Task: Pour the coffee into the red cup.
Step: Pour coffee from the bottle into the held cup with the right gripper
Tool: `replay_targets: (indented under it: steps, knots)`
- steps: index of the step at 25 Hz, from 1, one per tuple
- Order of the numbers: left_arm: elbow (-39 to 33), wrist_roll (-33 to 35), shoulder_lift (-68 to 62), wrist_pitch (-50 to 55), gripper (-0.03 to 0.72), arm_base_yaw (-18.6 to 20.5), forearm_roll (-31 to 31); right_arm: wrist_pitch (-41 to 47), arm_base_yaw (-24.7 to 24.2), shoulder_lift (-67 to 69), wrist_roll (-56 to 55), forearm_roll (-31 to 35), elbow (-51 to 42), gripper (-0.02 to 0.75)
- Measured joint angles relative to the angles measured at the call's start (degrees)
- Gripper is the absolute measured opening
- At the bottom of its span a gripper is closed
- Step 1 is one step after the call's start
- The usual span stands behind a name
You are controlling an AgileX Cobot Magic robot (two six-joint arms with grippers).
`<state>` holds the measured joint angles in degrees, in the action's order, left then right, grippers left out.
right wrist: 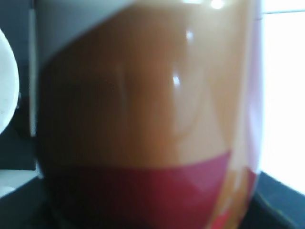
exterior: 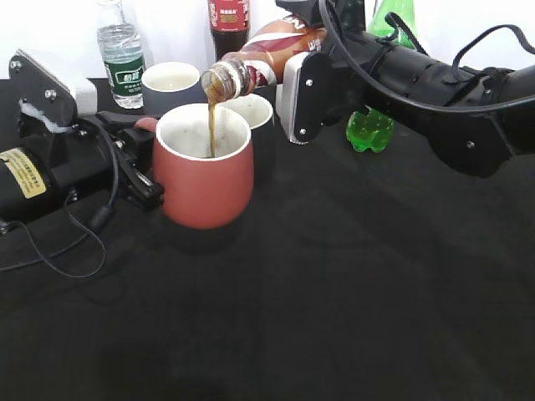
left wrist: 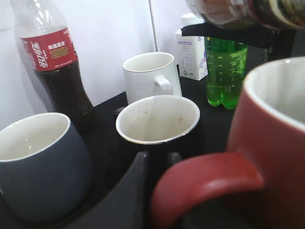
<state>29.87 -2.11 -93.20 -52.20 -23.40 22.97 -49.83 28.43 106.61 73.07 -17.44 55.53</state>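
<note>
Exterior view: red cup [exterior: 203, 180] upright, white-lined, receiving coffee.

A tilted coffee bottle [exterior: 251, 63] streams brown liquid into the upright red cup [exterior: 203, 171], seemingly partly filled.

Coffee bottle [right wrist: 143, 114] blurred, filling right wrist view; red cup [left wrist: 271, 143] cut off at frame edge, left wrist view.
</note>
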Motion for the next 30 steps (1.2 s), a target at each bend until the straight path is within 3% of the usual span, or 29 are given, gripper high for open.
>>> replay_targets:
  steps: [30]
  knots:
    - [0.0,0.1,0.0,0.3,0.074,0.0,0.0,-0.3,0.0,0.0,2.3,0.1,0.0,0.533]
